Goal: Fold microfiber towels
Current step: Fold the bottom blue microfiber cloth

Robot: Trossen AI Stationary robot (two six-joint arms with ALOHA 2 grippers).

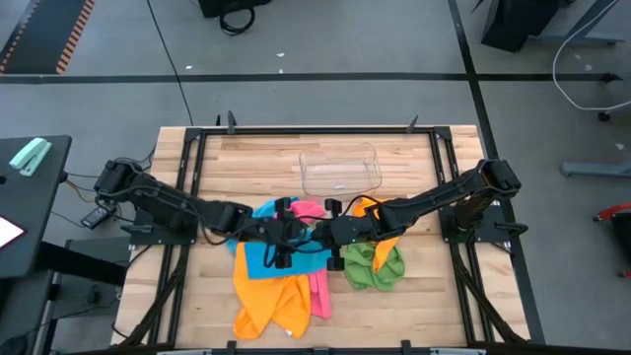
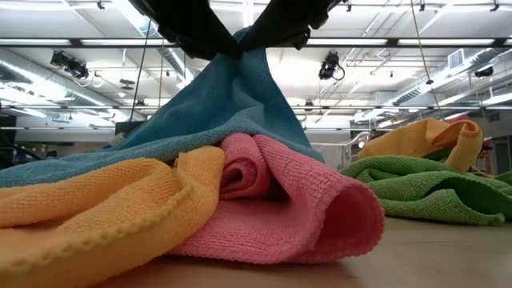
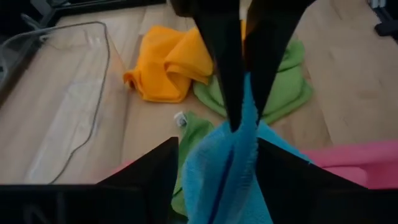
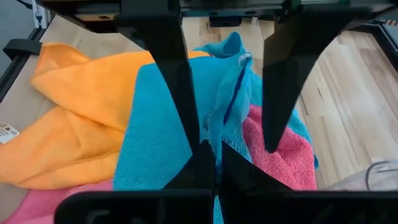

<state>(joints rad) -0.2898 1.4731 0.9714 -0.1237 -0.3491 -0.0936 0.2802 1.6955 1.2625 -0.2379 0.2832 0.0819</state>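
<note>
Right wrist view: right gripper [image 4: 213, 163] pinches the blue towel [image 4: 158, 124]; left gripper [image 4: 227, 74] straddles the same raised fold, fingers parted.

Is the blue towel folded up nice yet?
Not yet. The blue towel is pinched into a peak, lifted by the right claw, draping over the pink towel.

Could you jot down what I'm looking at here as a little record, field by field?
Surface: wooden table
Lifted cloth: blue towel, pulled up into a peak
Right claw: shut on the blue towel
Left claw: astride the same towel, fingers apart
Beneath: pink towel, orange towel
Aside: green towel, second orange towel
Behind: clear plastic tray
</note>
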